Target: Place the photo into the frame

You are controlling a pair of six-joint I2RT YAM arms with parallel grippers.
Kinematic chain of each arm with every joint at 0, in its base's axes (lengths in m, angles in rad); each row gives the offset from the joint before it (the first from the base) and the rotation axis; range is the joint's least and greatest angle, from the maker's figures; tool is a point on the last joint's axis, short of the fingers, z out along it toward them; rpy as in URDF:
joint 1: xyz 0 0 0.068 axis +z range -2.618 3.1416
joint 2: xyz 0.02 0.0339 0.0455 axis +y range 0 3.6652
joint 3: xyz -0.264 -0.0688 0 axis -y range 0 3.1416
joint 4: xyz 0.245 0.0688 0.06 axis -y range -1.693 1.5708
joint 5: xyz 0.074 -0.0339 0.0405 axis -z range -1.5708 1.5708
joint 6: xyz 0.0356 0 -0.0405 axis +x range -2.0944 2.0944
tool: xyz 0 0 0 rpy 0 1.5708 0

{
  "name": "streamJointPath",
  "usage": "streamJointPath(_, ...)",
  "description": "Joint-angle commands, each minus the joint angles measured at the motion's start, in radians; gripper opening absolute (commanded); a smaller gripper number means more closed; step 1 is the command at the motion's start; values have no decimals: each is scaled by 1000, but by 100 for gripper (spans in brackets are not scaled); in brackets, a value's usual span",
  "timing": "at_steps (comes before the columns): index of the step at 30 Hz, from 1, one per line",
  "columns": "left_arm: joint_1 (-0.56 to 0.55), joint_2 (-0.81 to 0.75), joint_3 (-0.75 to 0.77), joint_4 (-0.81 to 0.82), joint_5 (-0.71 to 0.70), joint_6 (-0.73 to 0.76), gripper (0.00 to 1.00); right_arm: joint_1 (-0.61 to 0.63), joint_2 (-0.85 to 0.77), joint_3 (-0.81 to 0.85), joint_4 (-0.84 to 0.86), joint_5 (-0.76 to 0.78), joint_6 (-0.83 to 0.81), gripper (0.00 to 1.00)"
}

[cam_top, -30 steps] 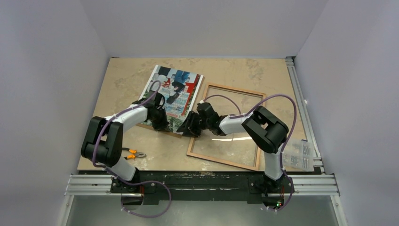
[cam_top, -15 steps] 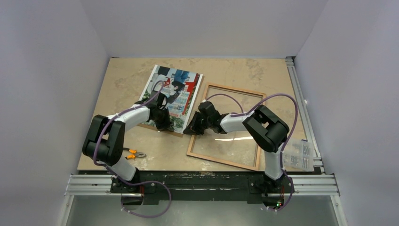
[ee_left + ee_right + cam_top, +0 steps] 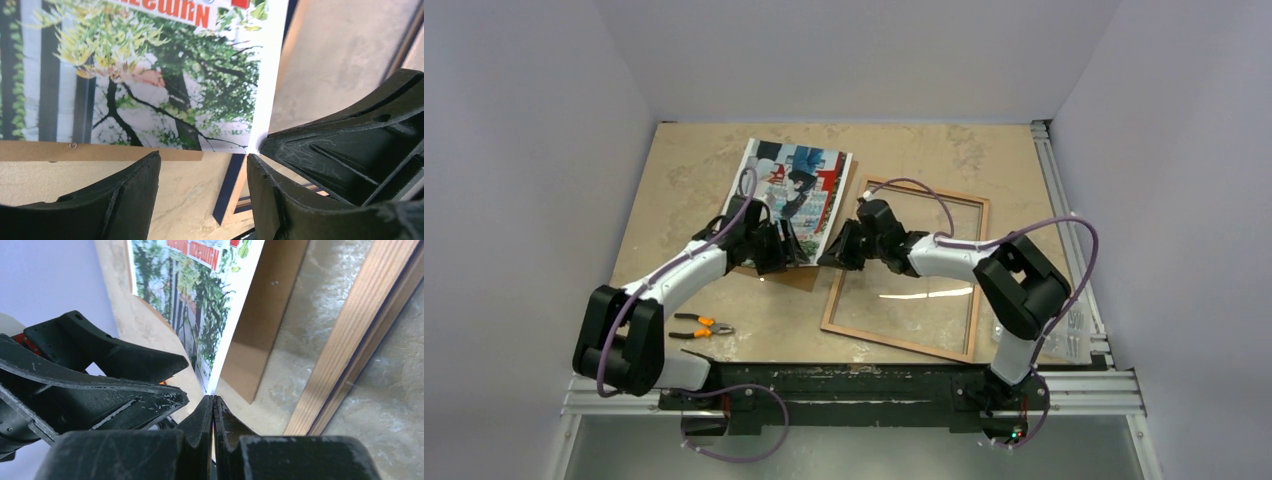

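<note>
Grey walls (image 3: 524, 150) close in a beige stone-patterned table (image 3: 674, 180) on three sides, and two arms reach out over it from the near edge. One frame (image 3: 899, 340) lies flat on the right half of the table with its wood-brown side up, and its clear pane shows the table through it. One photo (image 3: 796, 180) lies to the left of the frame, picture side up, angled so that its near right corner points toward the frame's left rail. One brown board (image 3: 75, 151) sits under the photo and shows as a strip past the photo's near edge. Both grippers meet at that near right corner, between the photo and the frame. The right gripper (image 3: 213, 400) has its jaws pressed together on the white tip of the corner, so the photo fans up and away from its fingers toward the far left. The left gripper (image 3: 202, 165) hangs just beside it on the photo's near edge with its two fingers (image 3: 132, 195) spread apart and gripping nothing; between them only board, table and a bit of frame rail show. One pair of orange-handled pliers (image 3: 700, 325) lies near the left arm, well apart from the photo.
</note>
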Motion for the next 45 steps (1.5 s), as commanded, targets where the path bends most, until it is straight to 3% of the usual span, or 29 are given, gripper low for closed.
streamJointPath(1,-6,-75,-29,100,30,-16,63,-10,-64,15,-70,14,-63,0)
streamJointPath(11,-6,-166,-76,241,182,16,63,-94,-296,-165,-189,-19,-134,0)
streamJointPath(17,-6,-160,-86,272,205,15,63,-113,-474,-214,-390,20,-219,0)
streamJointPath(20,-6,-133,-85,270,204,16,63,-159,-513,-214,-453,60,-274,41)
streamJointPath(23,-6,-97,-79,263,202,16,63,-234,-507,-236,-406,9,-298,62)
streamJointPath(24,-7,-84,-76,260,201,18,63,-258,-491,-241,-372,-25,-302,64)
streamJointPath(34,-7,49,-71,283,227,1,55,-289,-145,-146,-57,-275,-250,63)
streamJointPath(42,-8,63,-68,282,233,0,53,-264,-33,-89,79,-334,-163,55)
streamJointPath(45,-8,63,-66,283,235,0,53,-241,6,-55,84,-337,-150,46)
